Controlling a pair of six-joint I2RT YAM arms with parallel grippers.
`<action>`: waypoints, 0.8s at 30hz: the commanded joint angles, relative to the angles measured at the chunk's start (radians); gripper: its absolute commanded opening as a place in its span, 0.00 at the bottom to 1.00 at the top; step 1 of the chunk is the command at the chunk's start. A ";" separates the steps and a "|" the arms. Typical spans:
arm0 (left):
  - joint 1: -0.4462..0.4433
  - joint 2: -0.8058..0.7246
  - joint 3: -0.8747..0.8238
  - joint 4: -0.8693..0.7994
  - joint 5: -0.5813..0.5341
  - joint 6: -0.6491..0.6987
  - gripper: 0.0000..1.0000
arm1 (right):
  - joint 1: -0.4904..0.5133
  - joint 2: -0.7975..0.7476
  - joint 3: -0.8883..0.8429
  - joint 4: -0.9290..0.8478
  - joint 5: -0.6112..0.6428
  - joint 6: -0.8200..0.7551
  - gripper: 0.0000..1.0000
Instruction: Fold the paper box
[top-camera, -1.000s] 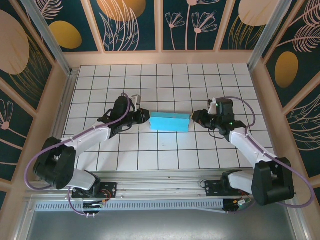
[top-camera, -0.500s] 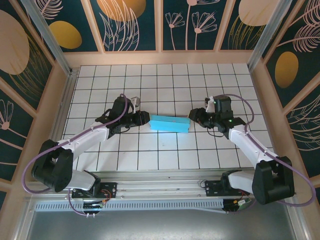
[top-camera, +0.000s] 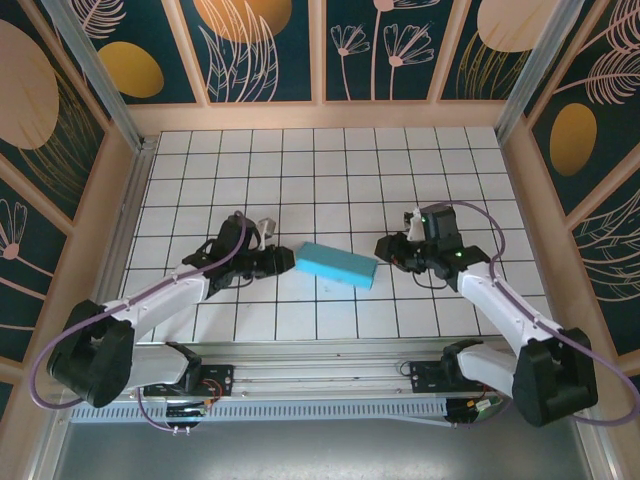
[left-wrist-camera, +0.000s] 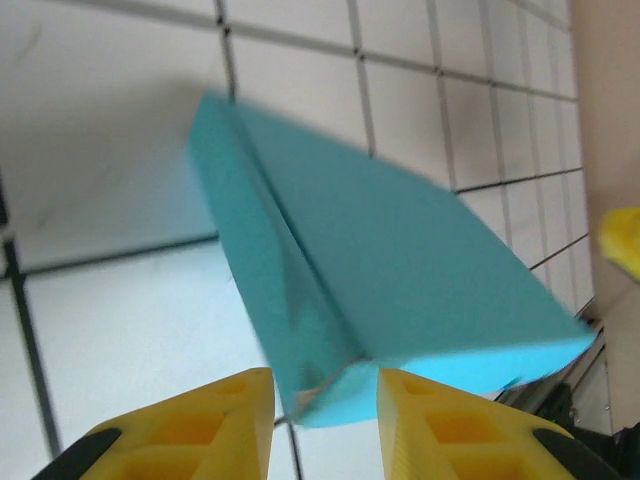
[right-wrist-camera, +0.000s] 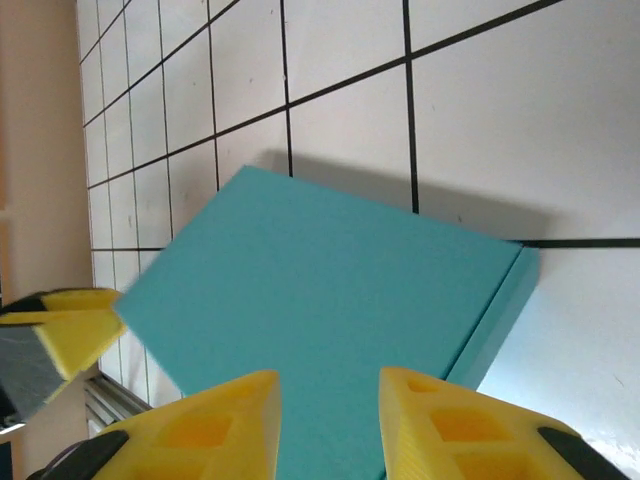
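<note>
Fingers: the left fingers (left-wrist-camera: 200, 425) are standing apart, open, with a clear gap between the two yellow tips. In the left wrist view, the short end of the paper box (left-wrist-camera: 400, 290) is sitting at the mouth of that gap. Whether either tip is touching the cardboard cannot be told. The right fingers (right-wrist-camera: 205, 425) are likewise standing open. The turquoise top face of the paper box is showing through the gap between them, with one corner pointing away across the grid. Contact here cannot be told either.

The paper box is lying folded on the bench (top-camera: 400, 170) as a flat rectangular shape, turquoise side outward. It is resting between the two sets of fingers, in the near half of the bench and about midway from side to side. It is sitting slantwise to the grid lines: its left end is lying farther from the arm bases and its right end nearer to them.

Outward from the fingers, the left arm (top-camera: 170, 295) is reaching in from the near left and the right arm (top-camera: 500, 300) from the near right. Each is stretching low toward one end of the box. The bench is showing a white surface with a black grid, and dark-teal patterned wall panels (top-camera: 260, 50) are enclosing it.
</note>
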 joint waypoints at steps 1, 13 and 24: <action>-0.008 -0.067 -0.021 -0.088 -0.002 -0.035 0.32 | 0.004 -0.060 0.000 -0.068 0.079 0.007 0.35; -0.008 0.047 0.039 -0.088 -0.132 0.079 0.45 | 0.112 -0.065 -0.275 0.185 0.065 0.248 0.49; -0.007 0.346 0.131 0.123 -0.078 0.097 0.55 | 0.175 0.111 -0.323 0.450 0.102 0.357 0.39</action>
